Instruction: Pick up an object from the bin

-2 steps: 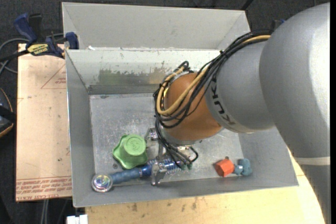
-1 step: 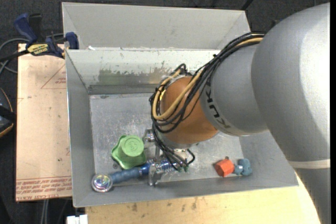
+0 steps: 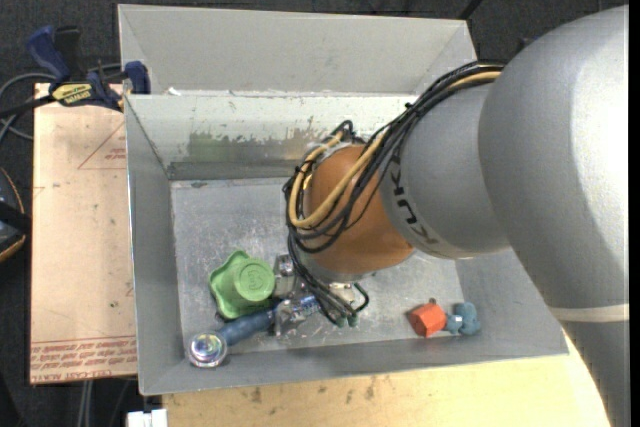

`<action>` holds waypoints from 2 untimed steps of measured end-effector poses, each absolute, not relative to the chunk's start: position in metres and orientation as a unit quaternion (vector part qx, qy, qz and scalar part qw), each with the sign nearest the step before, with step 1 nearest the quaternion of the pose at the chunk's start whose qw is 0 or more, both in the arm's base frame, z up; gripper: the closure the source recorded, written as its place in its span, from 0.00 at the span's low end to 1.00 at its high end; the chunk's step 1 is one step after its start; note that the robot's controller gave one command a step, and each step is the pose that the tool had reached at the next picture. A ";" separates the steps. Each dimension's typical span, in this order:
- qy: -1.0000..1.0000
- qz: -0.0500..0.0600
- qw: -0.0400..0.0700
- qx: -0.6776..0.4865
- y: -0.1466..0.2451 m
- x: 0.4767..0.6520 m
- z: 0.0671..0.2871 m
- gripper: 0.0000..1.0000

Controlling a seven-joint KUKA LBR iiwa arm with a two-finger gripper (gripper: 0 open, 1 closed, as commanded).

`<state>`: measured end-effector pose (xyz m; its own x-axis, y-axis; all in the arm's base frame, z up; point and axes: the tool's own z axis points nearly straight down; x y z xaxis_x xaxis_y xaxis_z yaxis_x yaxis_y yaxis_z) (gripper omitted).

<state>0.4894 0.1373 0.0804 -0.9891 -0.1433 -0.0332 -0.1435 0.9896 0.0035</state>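
My gripper (image 3: 302, 305) is low in the bin's front middle, most of it hidden under the orange wrist cover. It sits right at the upper end of a blue-handled tool (image 3: 246, 325), which lies slanted and ends in a round silver head (image 3: 207, 348) near the front left corner. A green lobed cap (image 3: 241, 282) lies just left of the gripper, touching or nearly touching the tool's handle. Whether anything is in the gripper's grasp is hidden.
A small orange block (image 3: 428, 319) joined to a pale blue piece (image 3: 464, 318) lies at the front right. The arm and its cables cover the bin's middle and right side. Bare floor shows at the back left.
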 end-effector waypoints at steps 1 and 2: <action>0.997 0.002 0.007 -0.071 0.139 0.494 0.085 1.00; 0.998 0.001 0.002 -0.070 0.139 0.495 0.116 1.00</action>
